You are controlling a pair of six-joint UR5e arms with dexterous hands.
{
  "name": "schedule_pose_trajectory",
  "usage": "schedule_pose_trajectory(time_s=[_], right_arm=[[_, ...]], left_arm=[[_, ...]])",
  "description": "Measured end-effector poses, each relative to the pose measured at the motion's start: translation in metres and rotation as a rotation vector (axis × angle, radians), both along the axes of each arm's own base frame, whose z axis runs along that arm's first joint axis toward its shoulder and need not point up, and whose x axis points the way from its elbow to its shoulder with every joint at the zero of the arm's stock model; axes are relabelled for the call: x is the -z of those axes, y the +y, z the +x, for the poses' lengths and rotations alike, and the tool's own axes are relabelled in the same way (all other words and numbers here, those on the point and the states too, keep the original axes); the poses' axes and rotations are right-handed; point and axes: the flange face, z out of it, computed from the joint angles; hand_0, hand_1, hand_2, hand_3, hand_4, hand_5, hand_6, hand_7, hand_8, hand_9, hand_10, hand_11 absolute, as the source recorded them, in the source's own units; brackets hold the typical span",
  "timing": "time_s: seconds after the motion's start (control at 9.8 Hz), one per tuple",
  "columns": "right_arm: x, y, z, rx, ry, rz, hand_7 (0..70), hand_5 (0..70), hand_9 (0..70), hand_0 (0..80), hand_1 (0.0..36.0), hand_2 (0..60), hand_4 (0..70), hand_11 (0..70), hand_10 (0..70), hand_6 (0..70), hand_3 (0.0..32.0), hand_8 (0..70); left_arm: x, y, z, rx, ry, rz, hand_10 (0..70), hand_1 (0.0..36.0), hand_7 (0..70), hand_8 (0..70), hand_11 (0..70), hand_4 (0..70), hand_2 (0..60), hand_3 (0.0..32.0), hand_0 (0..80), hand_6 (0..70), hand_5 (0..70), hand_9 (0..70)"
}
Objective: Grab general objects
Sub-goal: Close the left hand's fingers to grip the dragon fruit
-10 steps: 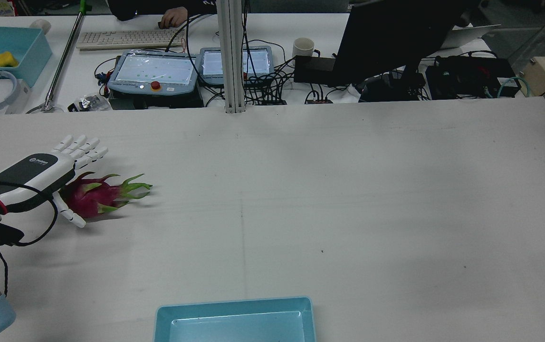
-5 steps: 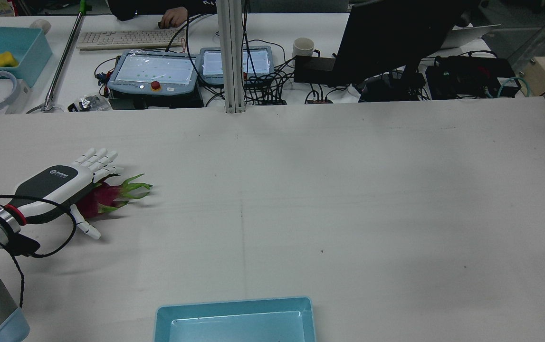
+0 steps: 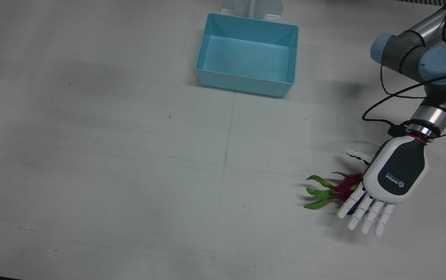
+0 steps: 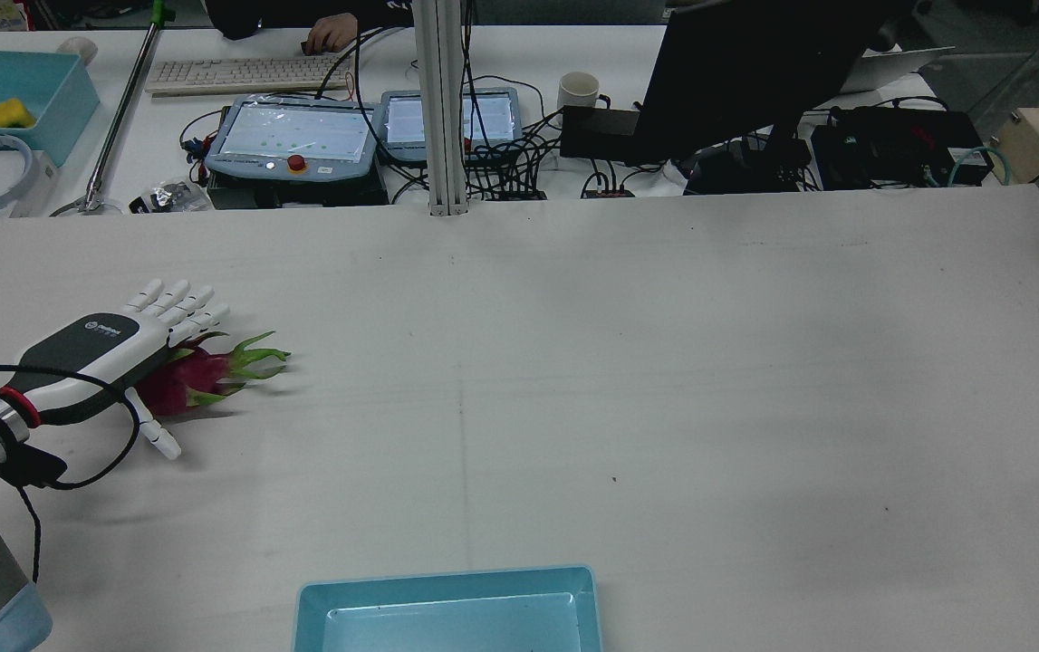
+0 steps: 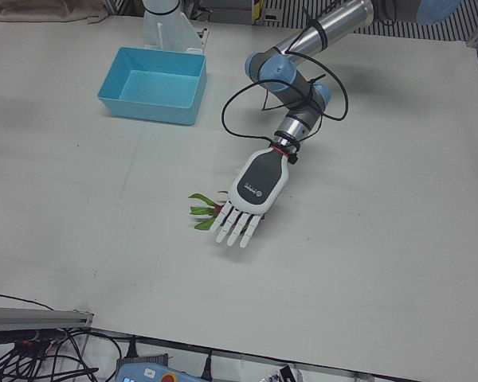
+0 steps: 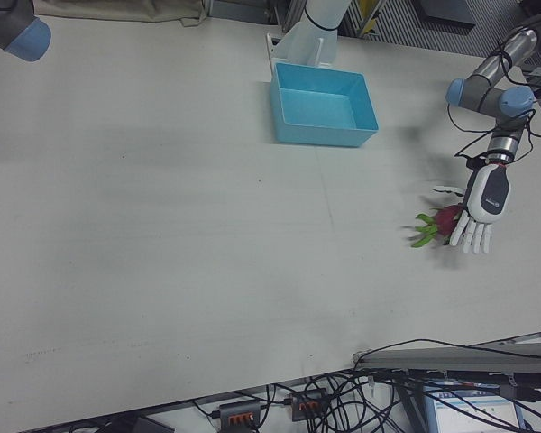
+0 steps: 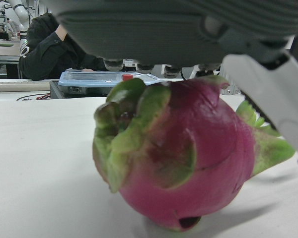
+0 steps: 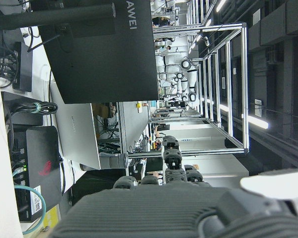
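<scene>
A pink dragon fruit (image 3: 346, 185) with green scales lies on the white table at my left side. It also shows in the rear view (image 4: 182, 380) and fills the left hand view (image 7: 188, 163). My left hand (image 3: 392, 177) hovers palm down over its rounded end, fingers straight and spread, thumb (image 3: 357, 154) out to the side. The hand is open and not closed on the fruit; the leafy tip sticks out free. My right hand (image 8: 159, 208) shows only in its own view, raised off the table with nothing in it.
An empty light blue bin (image 3: 246, 83) stands at the table's robot-side edge, mid-width, also in the rear view (image 4: 447, 580). Beyond the far edge lie teach pendants (image 4: 293, 136), cables, a monitor (image 4: 755, 72) and a seated person.
My left hand moved right and lower over the dragon fruit, then drew back slightly to the left. The fruit has not moved.
</scene>
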Motion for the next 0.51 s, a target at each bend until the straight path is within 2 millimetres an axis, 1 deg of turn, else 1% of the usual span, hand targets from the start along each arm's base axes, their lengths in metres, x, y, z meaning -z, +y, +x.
schedule_pose_trajectory(time_s=[0.2,0.31,0.41,0.51], right_arm=[[0.0,0.0,0.0,0.0,0.0,0.0,0.0,0.0,0.0,0.0,0.0,0.0,0.0,0.0,0.0,0.0,0.0,0.0],[0.0,0.0,0.0,0.0,0.0,0.0,0.0,0.0,0.0,0.0,0.0,0.0,0.0,0.0,0.0,0.0,0.0,0.0],[0.0,0.0,0.0,0.0,0.0,0.0,0.0,0.0,0.0,0.0,0.0,0.0,0.0,0.0,0.0,0.0,0.0,0.0],[0.0,0.0,0.0,0.0,0.0,0.0,0.0,0.0,0.0,0.0,0.0,0.0,0.0,0.0,0.0,0.0,0.0,0.0]], left_arm=[[-0.002,-0.001,-0.002,0.006,-0.021,0.005,0.0,30.3,2.4,0.0,0.0,0.0,11.5,10.8,58.4,0.0,0.2,0.0],[-0.003,-0.002,-0.005,0.011,-0.043,0.015,0.0,31.6,2.8,0.0,0.0,0.0,12.1,10.8,59.9,0.0,0.6,0.0],[-0.004,-0.004,-0.008,0.019,-0.06,0.024,0.0,32.6,2.7,0.0,0.0,0.0,13.4,10.4,60.6,0.0,0.5,0.0],[-0.005,-0.006,-0.012,0.027,-0.072,0.03,0.0,33.0,2.7,0.0,0.0,0.0,13.6,10.0,61.0,0.0,0.8,0.0]])
